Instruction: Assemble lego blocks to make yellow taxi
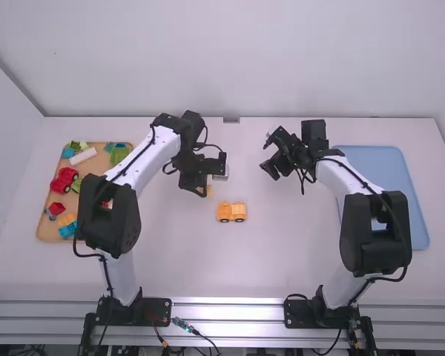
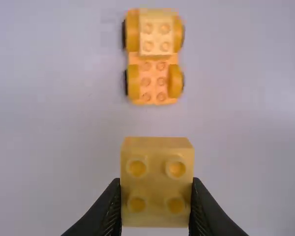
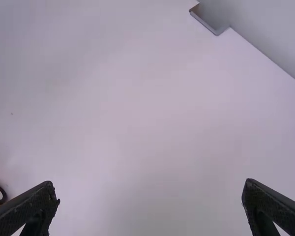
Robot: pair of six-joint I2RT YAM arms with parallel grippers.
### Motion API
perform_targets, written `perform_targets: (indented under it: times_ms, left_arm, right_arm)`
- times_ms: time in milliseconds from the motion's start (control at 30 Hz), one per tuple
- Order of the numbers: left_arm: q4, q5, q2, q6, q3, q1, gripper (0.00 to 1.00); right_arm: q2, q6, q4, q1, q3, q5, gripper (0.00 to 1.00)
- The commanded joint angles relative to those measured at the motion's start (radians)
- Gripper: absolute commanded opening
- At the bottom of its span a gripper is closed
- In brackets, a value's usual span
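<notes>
My left gripper is over the table left of the middle, above and a little left of the yellow car base. In the left wrist view, my left gripper is shut on a yellow block with its studs facing the camera. Apart from that block lies the wheeled car base, with a paler yellow block on one end. My right gripper is right of the middle, with fingers apart; in the right wrist view nothing is between the fingers of the right gripper.
A wooden tray with red, green and blue toy pieces stands at the left, partly behind the left arm. A blue tray lies at the right beside the right arm. A grey wall runs along the table's far edge.
</notes>
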Motion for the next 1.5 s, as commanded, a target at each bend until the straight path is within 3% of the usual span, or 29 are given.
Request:
perform_targets:
  times_ms: [0, 133, 333, 600, 800, 967, 1467]
  left_arm:
    - [-0.005, 0.119, -0.029, 0.142, -0.066, -0.019, 0.02]
    - [0.063, 0.093, -0.053, 0.159, -0.166, -0.022, 0.02]
    - [0.252, -0.028, -0.121, -0.013, -0.344, -0.006, 0.01]
    - [0.427, -0.058, -0.203, 0.011, -0.527, -0.004, 0.02]
    - [0.69, -0.126, -0.208, -0.045, -0.664, -0.004, 0.02]
    - [0.783, -0.126, -0.208, -0.041, -0.723, -0.004, 0.02]
    - [0.832, -0.053, -0.196, -0.042, -0.734, -0.003, 0.02]
  right_arm:
    - [-0.023, 0.006, 0.0, 0.0, 0.017, -0.005, 0.99]
    - [-0.023, 0.008, -0.004, -0.001, 0.017, -0.005, 0.99]
    - [-0.023, 0.032, 0.002, 0.001, 0.017, -0.001, 0.99]
    - [-0.023, 0.033, -0.009, 0.001, 0.017, -0.005, 0.99]
    - [-0.023, 0.033, -0.03, 0.001, 0.017, -0.004, 0.99]
    - [-0.023, 0.029, -0.051, 0.001, 0.017, -0.005, 0.99]
    - [-0.023, 0.014, -0.06, 0.024, 0.017, -0.002, 0.99]
